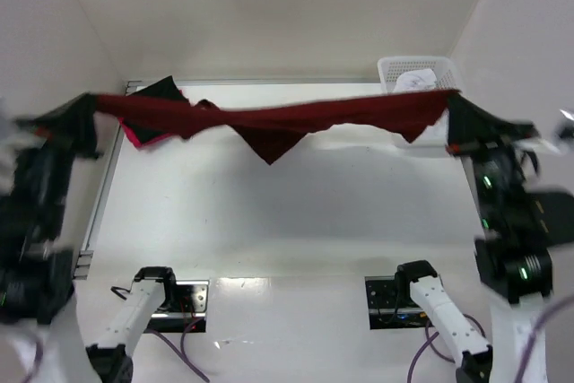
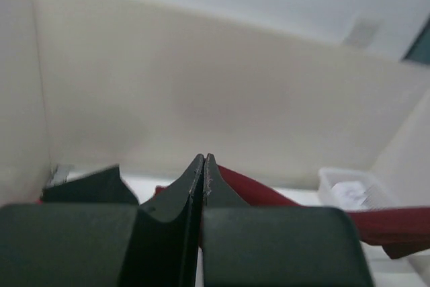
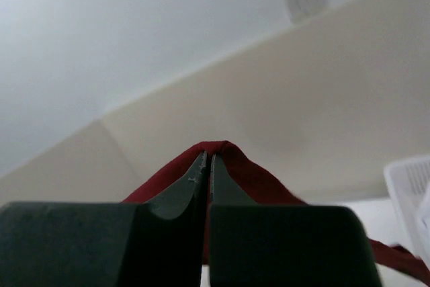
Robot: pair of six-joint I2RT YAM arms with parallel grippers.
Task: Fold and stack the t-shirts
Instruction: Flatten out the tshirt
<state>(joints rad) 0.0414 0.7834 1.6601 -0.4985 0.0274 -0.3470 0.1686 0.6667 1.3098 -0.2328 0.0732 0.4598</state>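
Note:
A dark maroon t-shirt [image 1: 287,123] hangs stretched in the air across the back of the table, sagging to a point in the middle. My left gripper [image 1: 92,112] is shut on its left end and my right gripper [image 1: 451,112] on its right end. In the left wrist view the left gripper [image 2: 203,160] has its jaws pressed together, with the maroon cloth [image 2: 252,189] running off to the right. In the right wrist view the cloth [image 3: 225,147] drapes over the tips of the shut right gripper [image 3: 207,159]. A black t-shirt [image 1: 161,90] and a pink one [image 1: 136,138] lie behind the left end.
A white basket [image 1: 417,73] with pale cloth inside stands at the back right, just behind the shirt's right end; the same basket [image 2: 346,193] shows in the left wrist view. White walls close in both sides. Both arm bases [image 1: 148,298] sit at the near edge.

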